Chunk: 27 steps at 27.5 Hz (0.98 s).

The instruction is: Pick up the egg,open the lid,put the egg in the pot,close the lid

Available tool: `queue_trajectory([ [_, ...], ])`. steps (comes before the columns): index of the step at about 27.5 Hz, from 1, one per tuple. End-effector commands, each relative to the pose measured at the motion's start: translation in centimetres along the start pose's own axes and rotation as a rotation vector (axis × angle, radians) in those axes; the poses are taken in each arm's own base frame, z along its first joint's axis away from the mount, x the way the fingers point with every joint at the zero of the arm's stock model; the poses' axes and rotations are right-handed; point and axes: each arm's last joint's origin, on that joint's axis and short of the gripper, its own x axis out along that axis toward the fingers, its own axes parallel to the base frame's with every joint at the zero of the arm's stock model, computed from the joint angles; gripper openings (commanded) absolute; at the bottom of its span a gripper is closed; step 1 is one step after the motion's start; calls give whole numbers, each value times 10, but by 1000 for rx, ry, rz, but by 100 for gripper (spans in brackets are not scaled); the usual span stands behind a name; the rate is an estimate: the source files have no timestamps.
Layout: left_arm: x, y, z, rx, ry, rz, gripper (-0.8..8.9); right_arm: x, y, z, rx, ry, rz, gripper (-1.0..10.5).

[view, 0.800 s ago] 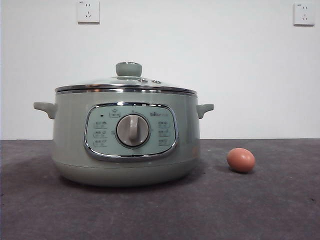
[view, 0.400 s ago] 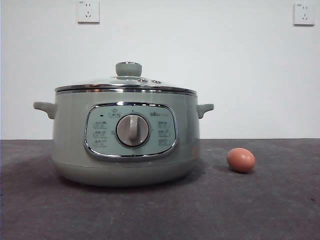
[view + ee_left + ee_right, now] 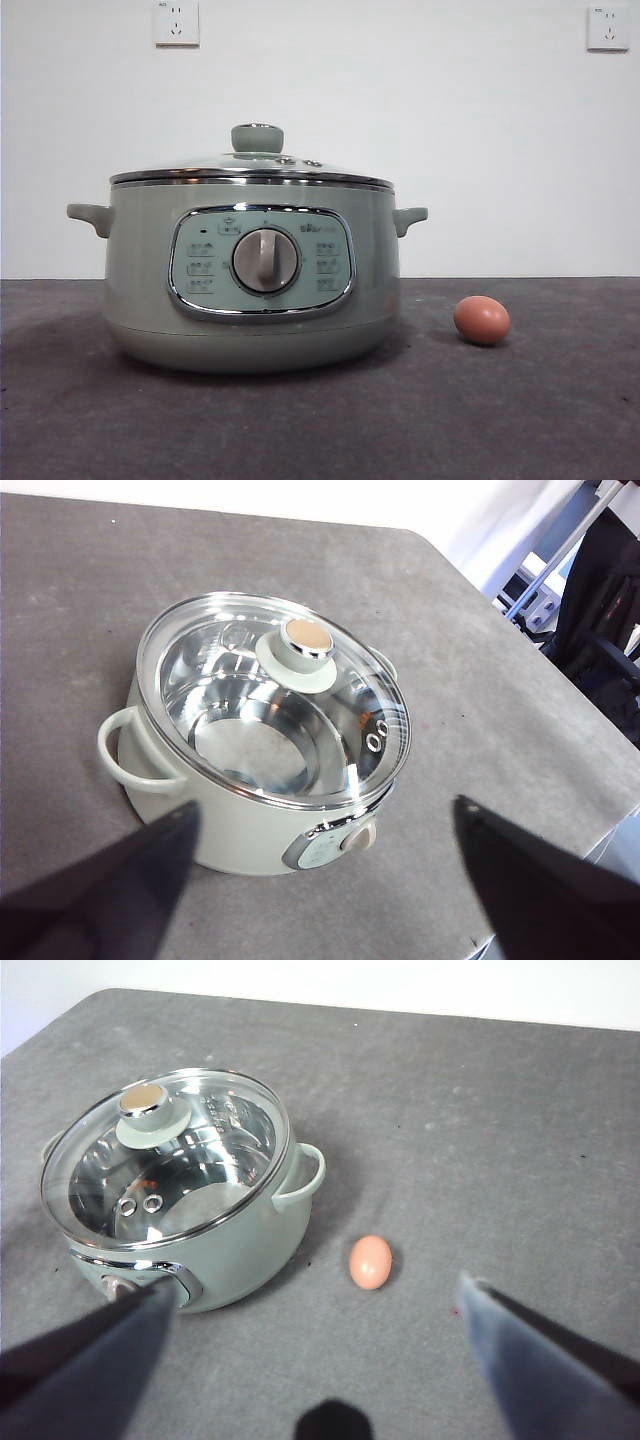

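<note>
The pot (image 3: 252, 275) stands on the grey tabletop (image 3: 520, 420) with the lid (image 3: 252, 170) on. The egg (image 3: 482, 320) lies beside it, apart. Both grippers hang high above, jaws wide and empty, tips blurred: the left gripper (image 3: 320, 880) short of the pot, the right gripper (image 3: 315, 1360) nearer the egg.

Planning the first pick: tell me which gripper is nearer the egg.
Right. The right gripper hangs open short of the egg; the left gripper hangs short of the pot, egg out of its view.

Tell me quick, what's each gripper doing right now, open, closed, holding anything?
Left gripper: open, holding nothing, short of the pot with the lid on.
Right gripper: open, holding nothing, short of the egg.
</note>
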Motion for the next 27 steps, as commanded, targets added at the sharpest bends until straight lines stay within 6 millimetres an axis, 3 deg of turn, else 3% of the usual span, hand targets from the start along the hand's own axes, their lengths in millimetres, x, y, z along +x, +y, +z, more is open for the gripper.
queue_trajectory([
  [1,0,0,2,21,-7,-7,605,1,0,1,-3,6,5,604],
  [7,3,0,12,34,-14,-16,604,7,-3,1,9,36,8,604],
  [12,9,-3,36,85,-27,-47,602,14,-6,3,19,63,11,604],
  [16,25,-5,59,131,-1,-90,602,21,-9,4,29,87,13,604],
  [21,85,-8,90,234,129,-42,601,31,-13,6,49,121,17,603],
  [27,175,-16,95,356,276,-3,601,38,-15,7,59,145,19,603],
])
